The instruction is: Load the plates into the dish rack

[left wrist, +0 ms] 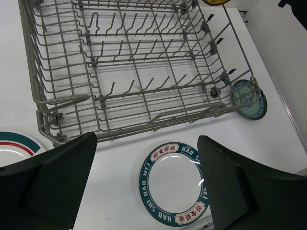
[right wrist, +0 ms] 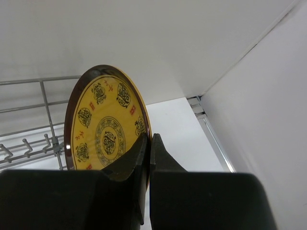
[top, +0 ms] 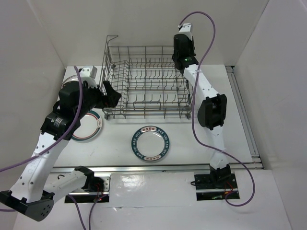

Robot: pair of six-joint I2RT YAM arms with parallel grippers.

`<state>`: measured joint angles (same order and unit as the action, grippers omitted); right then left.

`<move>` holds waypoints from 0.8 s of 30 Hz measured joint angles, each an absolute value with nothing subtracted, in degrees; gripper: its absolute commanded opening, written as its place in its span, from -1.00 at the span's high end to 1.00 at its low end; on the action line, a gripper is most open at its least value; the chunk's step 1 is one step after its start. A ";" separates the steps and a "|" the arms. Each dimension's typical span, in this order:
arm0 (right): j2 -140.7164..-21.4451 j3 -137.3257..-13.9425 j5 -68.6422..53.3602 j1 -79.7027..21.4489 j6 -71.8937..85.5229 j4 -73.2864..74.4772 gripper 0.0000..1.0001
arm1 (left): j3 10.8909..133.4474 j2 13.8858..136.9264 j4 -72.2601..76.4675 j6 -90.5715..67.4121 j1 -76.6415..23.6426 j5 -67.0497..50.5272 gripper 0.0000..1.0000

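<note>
The grey wire dish rack stands at the back middle of the table, and I see no plates in it. A white plate with a dark blue lettered rim lies flat in front of it. My left gripper hangs open near the rack's front left corner. My right gripper is shut on the rim of the yellow plate, held on edge above the rack's far right side. A teal-blue patterned plate lies by the rack's right end. A white plate with a teal rim lies under my left arm.
White walls close in the table on the left, back and right. A metal rail runs along the table's right edge. My right arm rises beside the rack's right end, trailing a purple cable.
</note>
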<state>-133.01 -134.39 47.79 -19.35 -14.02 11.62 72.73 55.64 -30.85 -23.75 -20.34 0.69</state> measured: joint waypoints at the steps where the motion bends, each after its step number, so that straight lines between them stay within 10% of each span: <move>1: -133.14 -134.39 47.77 -19.35 -14.02 11.60 1.00 | 72.73 55.64 -30.85 -23.75 -20.34 0.69 -1.00; 24: -138.17 -133.78 46.52 -20.71 -15.97 9.80 1.00 | 72.73 54.85 -30.85 -23.75 -20.34 -0.32 -1.00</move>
<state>-138.17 -133.78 46.52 -20.71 -15.97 9.80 72.73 54.85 -30.85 -23.75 -20.34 -0.32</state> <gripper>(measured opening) 0.033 0.999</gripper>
